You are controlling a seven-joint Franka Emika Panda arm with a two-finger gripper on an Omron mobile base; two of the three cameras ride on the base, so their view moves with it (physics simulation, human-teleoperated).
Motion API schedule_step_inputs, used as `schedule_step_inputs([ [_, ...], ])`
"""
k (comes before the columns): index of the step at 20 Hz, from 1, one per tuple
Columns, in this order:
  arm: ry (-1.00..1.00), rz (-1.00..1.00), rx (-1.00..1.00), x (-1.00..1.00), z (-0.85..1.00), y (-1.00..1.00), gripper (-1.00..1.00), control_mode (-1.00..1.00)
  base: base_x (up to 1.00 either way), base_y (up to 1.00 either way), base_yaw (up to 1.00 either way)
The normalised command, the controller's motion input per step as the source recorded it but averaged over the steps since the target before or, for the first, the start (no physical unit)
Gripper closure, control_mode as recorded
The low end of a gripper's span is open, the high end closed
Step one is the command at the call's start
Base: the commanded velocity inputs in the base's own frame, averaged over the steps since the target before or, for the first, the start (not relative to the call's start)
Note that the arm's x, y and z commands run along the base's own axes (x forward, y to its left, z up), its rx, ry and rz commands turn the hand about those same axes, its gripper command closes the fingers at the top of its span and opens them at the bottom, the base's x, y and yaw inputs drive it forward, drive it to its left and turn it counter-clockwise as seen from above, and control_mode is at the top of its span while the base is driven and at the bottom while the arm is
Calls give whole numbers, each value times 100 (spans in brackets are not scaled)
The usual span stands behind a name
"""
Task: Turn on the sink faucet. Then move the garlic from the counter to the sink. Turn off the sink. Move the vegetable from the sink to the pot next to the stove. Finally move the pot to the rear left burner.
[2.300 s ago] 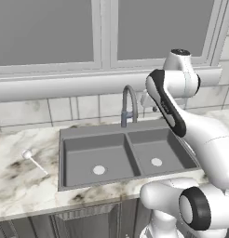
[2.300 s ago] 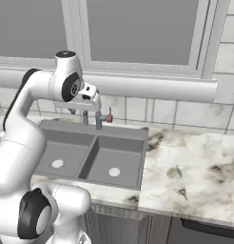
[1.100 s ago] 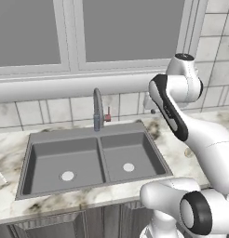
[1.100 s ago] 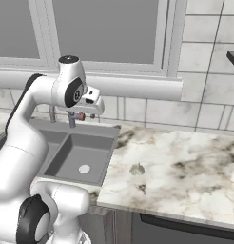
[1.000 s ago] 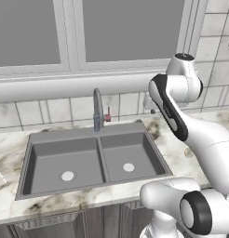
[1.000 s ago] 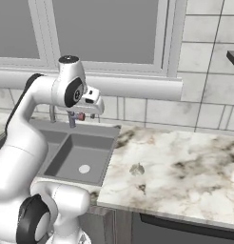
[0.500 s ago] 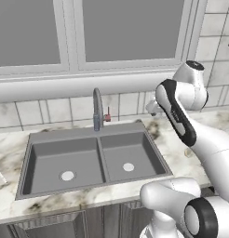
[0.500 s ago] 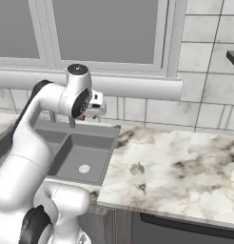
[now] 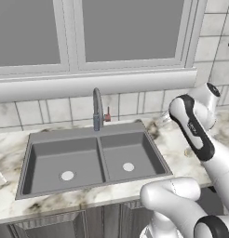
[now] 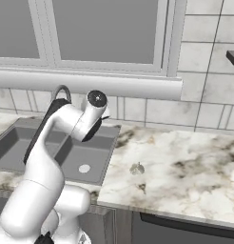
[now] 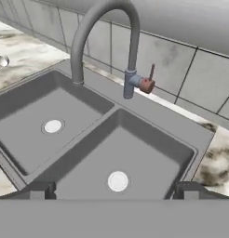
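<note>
A wide window [image 9: 121, 32] with pale grey frames and flat grey panes runs above a thick light sill [image 9: 88, 83]. Beneath it the wall [image 10: 204, 114] is faced with large off-white tiles with dark grout, and a dark shelf-like edge [image 10: 233, 57] juts in at the far right of the right base view. The bench [image 10: 185, 176] is cream marble veined in brown and grey, over dark grey cabinet fronts [image 9: 65, 225].

The sink [image 9: 93, 160] looks matt grey, and its faucet [image 11: 103, 37] like dull brushed metal. The counter [image 10: 185, 167] is glossy veined marble. The wall tiles [image 10: 204, 62] look smooth.
</note>
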Motion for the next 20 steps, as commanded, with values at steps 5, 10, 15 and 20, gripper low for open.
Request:
schedule_step_inputs([
  [5, -20, 37, 2, 8, -23, -6, -100, -100, 0, 0, 0],
  [10, -11, 21, 5, 28, -3, 4, -100, -100, 0, 0, 0],
  [15, -4, 5, 3, 55, -3, 22, -100, -100, 0, 0, 0],
  [20, -2, 0, 2, 61, -7, 18, -100, -100, 0, 0, 0],
])
